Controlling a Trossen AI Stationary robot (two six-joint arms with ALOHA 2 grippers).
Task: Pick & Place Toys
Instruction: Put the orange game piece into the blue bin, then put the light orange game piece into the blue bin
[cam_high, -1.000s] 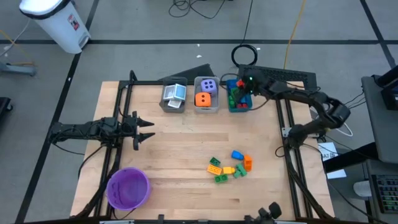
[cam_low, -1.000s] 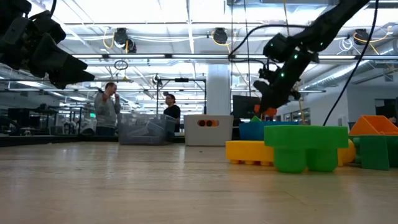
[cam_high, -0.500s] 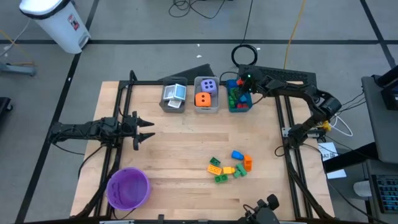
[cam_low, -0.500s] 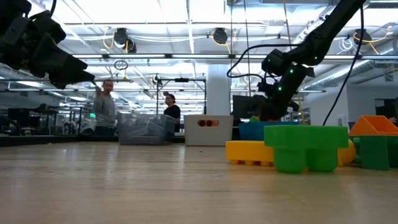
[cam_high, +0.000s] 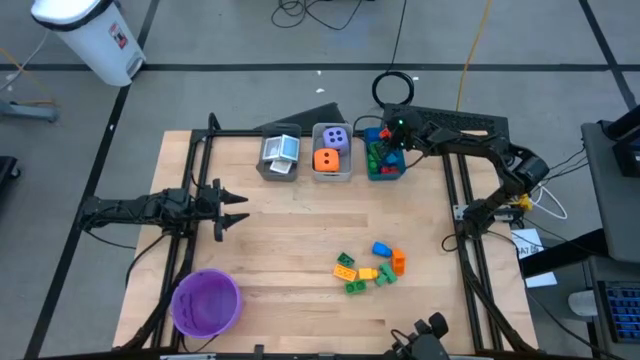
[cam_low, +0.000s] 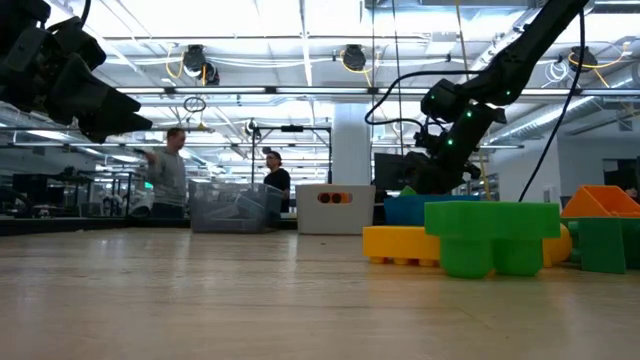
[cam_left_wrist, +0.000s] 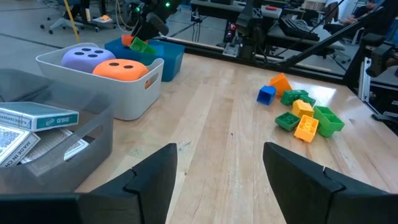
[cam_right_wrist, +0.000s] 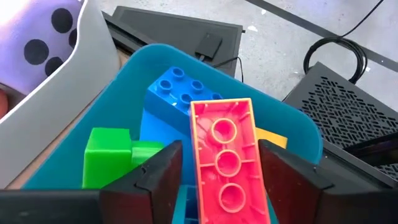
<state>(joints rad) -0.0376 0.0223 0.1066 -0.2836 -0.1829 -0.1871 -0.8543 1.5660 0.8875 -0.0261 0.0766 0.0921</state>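
My right gripper (cam_right_wrist: 220, 144) hangs open, low in the blue bin (cam_high: 385, 165) at the table's far edge. Its fingers stand on either side of a red brick (cam_right_wrist: 225, 155), which lies underside up on blue (cam_right_wrist: 177, 93) and green bricks (cam_right_wrist: 109, 155). Blue shows between the brick and one finger. A pile of loose bricks (cam_high: 370, 268) lies on the table near the front. The purple die (cam_high: 338, 137) and orange die (cam_high: 326, 158) sit in the grey bin, and the cards (cam_high: 282, 150) in the darker grey bin. My left gripper (cam_high: 240, 208) waits open and empty at the left.
The three bins stand in a row at the far edge. A round purple bowl (cam_high: 205, 302) sits at the near left corner. Bare wood lies between my left gripper and the brick pile. People stand in the room behind the table (cam_low: 170, 180).
My right gripper has gone down into the blue bin. A second ago the red brick hung below its fingers above the bin's rim; now the gripper's tip is behind the bin's wall in the low view. In the last half second it has moved only a little.
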